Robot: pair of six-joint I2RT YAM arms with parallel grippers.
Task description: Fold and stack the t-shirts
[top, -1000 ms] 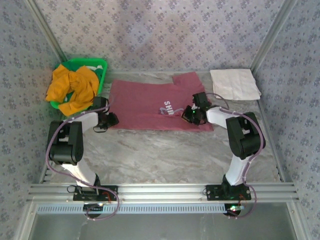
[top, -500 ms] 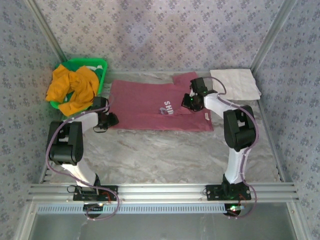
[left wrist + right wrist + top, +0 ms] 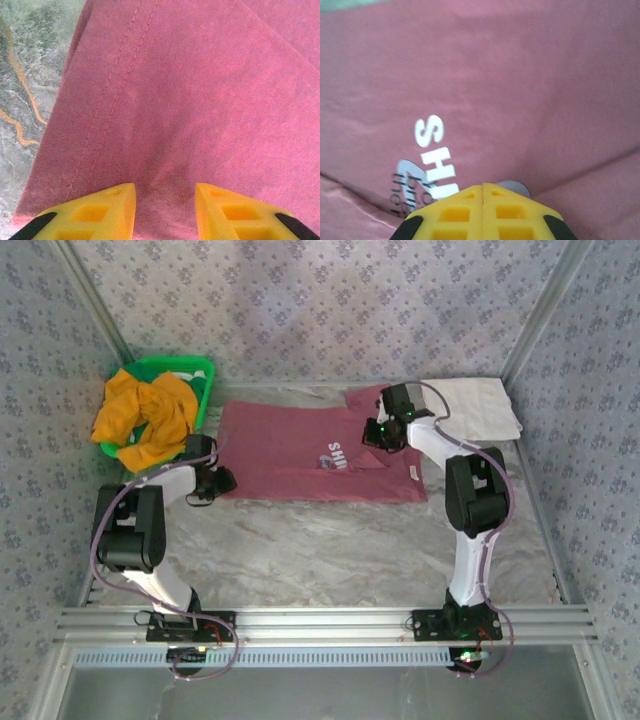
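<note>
A maroon t-shirt (image 3: pixel 290 455) lies spread flat on the marble table, its white "SHINE" print (image 3: pixel 335 455) partly hidden by a fold. My right gripper (image 3: pixel 375 433) is shut and moves above the shirt's chest, just right of the print (image 3: pixel 435 150). In the right wrist view its yellow fingertips (image 3: pixel 483 187) meet with no cloth visibly between them. My left gripper (image 3: pixel 222 480) stands open at the shirt's left hem, its tips (image 3: pixel 164 190) down on the maroon cloth (image 3: pixel 200 90), which wrinkles slightly between them. A mustard-orange t-shirt (image 3: pixel 145 415) is heaped in the basket.
The green plastic basket (image 3: pixel 195 368) stands at the back left corner. A folded white cloth (image 3: pixel 470 407) lies at the back right. Patterned walls and metal rails close in the table. Bare marble (image 3: pixel 320 550) lies between the shirt and the arm bases.
My shut right gripper has lifted and moved from the shirt's near right part toward the back, across the chest. The left gripper has stayed at the left hem.
</note>
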